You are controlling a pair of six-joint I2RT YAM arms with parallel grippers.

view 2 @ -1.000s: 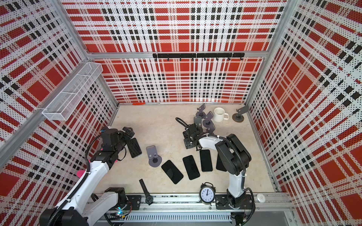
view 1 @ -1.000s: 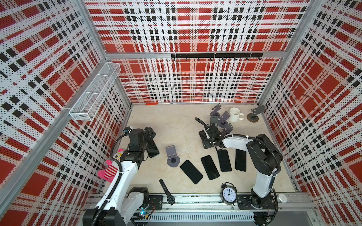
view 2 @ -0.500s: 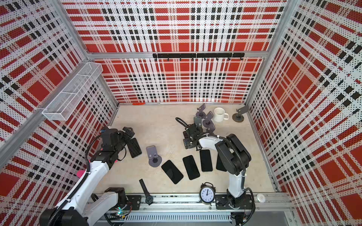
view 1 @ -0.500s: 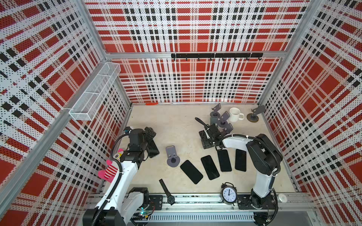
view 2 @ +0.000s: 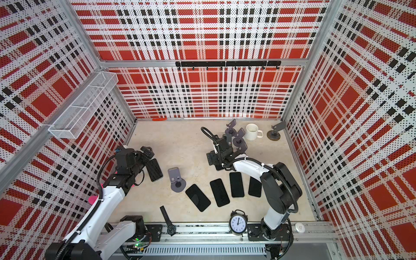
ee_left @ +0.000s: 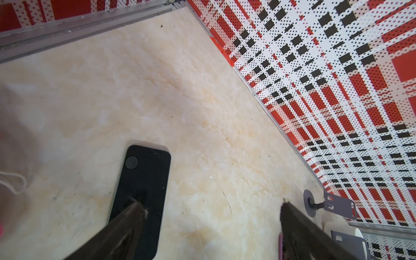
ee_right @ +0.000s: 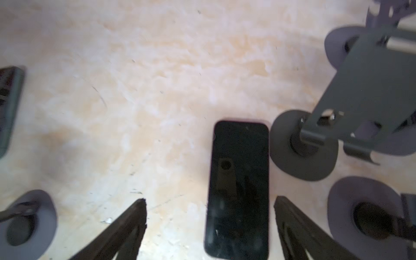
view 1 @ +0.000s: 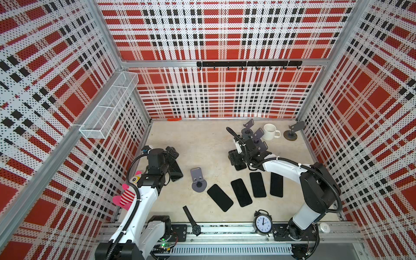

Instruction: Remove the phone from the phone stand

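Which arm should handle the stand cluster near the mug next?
Right. The right fingers, open, hover over a flat phone beside those stands; the left fingers are across the table by another phone.

A pale, marble-patterned worktop [view 1: 202, 139] carries scattered gear. A row of four black phones [view 1: 241, 192] lies flat near the front, with a fifth phone [view 1: 175, 168] at the left and a sixth phone [ee_right: 238, 189] just beside clustered grey stands [view 1: 258, 134]. A grey phone stand [view 1: 197, 179] sits mid-worktop. A white mug [view 1: 270, 131] and a lone stand [view 1: 292, 132] occupy the back, an alarm clock [view 1: 262, 224] and a wristwatch [view 1: 190, 216] the front edge.
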